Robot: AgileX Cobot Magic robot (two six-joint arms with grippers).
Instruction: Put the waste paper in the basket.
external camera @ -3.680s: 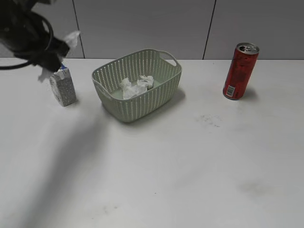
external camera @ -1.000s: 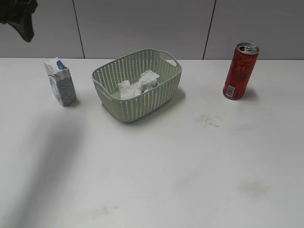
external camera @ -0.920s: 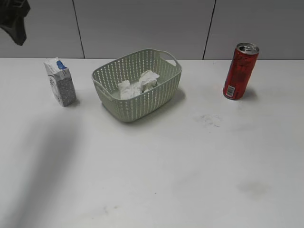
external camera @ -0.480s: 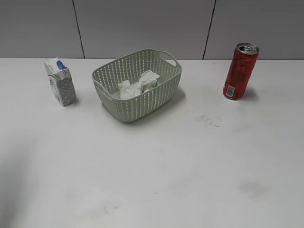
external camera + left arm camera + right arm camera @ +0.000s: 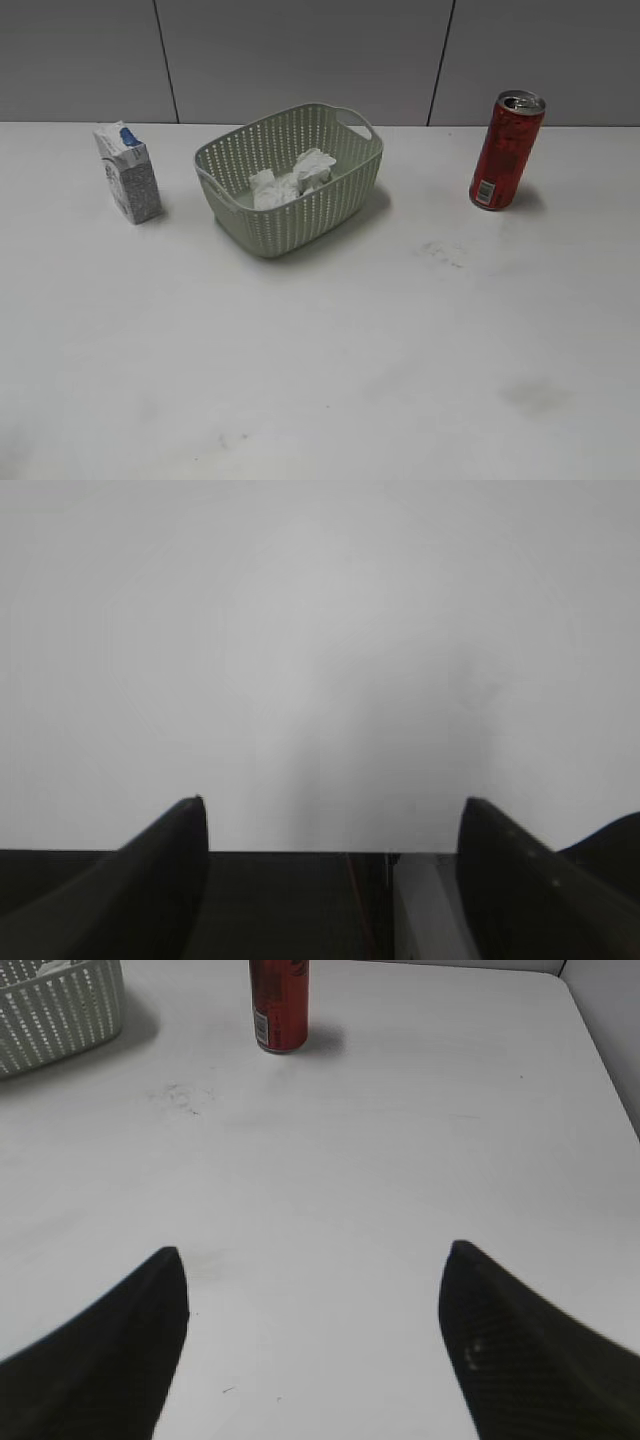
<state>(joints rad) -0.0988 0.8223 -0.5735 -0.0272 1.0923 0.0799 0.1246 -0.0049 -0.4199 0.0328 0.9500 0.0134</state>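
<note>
Left arm gone — waste paper [image 5: 291,180] in basket [image 5: 262,225]

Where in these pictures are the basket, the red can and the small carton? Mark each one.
basket [image 5: 262,219]: exterior view, front perforated wall.
red can [image 5: 503,150]: exterior view, middle of its side.
small carton [image 5: 135,188]: exterior view, speckled front face.

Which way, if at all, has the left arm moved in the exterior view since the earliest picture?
Yes. It was above the blue-and-white carton, left of the basket; it withdrew left and toward the front, out of view.
</note>
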